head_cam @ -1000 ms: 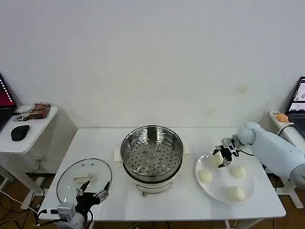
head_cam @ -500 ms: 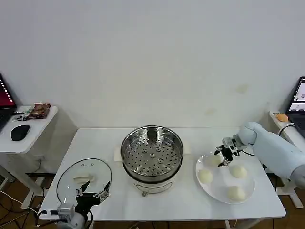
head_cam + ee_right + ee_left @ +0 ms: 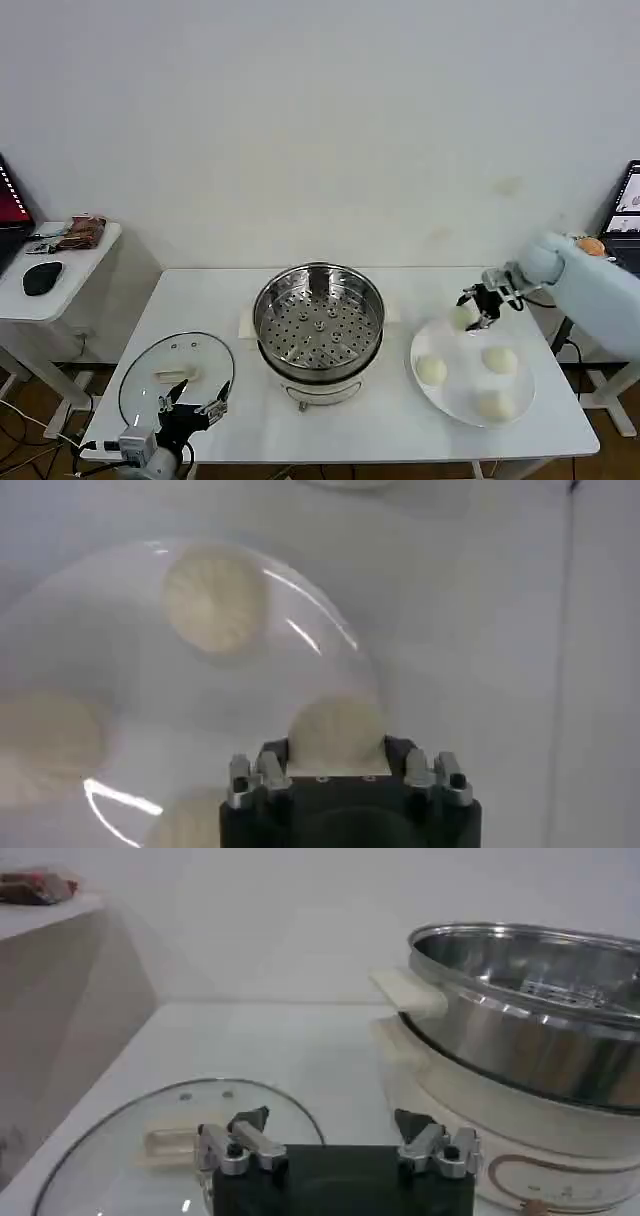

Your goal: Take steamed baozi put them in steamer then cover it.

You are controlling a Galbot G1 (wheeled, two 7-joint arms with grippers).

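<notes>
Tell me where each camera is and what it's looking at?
Head view: up on the robot's head, looking down at the table, the steamer and both arms.
Left wrist view: on the left arm, looking past the open left tool at the cover and steamer.
Right wrist view: on the right arm, looking down past the right tool, shut on a baozi, at the plate.
Head and left wrist views both show the steamer and cover.
</notes>
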